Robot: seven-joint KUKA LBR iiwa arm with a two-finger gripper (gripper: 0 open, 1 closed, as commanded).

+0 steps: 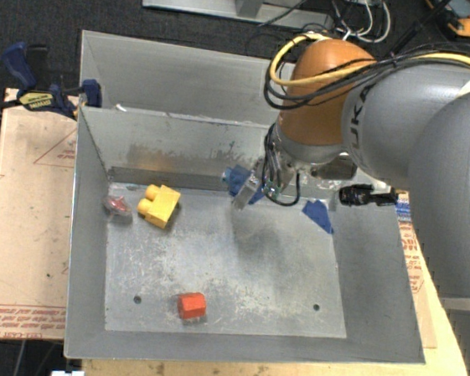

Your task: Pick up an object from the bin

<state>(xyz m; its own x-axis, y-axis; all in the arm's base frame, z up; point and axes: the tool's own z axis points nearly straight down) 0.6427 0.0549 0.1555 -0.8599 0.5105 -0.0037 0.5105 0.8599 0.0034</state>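
Bin point(274, 289) of grey metal sits in the middle of the frame. The big grey robot arm point(425, 146) comes in from the right, with an orange cover point(323, 83) on its wrist. Its gripper point(256, 190) hangs just above the middle of the frame, close to the back wall of the bin. I cannot tell if the gripper is open or closed.

A small blue thing point(236, 180) is right at the left side of the gripper, touching it or nearly so. I cannot tell if the gripper has hold of it. Another blue bit point(319, 216) shows a little to the right, under the arm.

The other things are well apart from the gripper. A yellow block point(159, 205) with a bump on top lies on the bin floor at the left, near the back wall. Just beside it, on its left, is a tiny clear thing point(118, 204) with some red in it. A small red block point(192, 306) lies alone near the front of the bin, lower in the frame.
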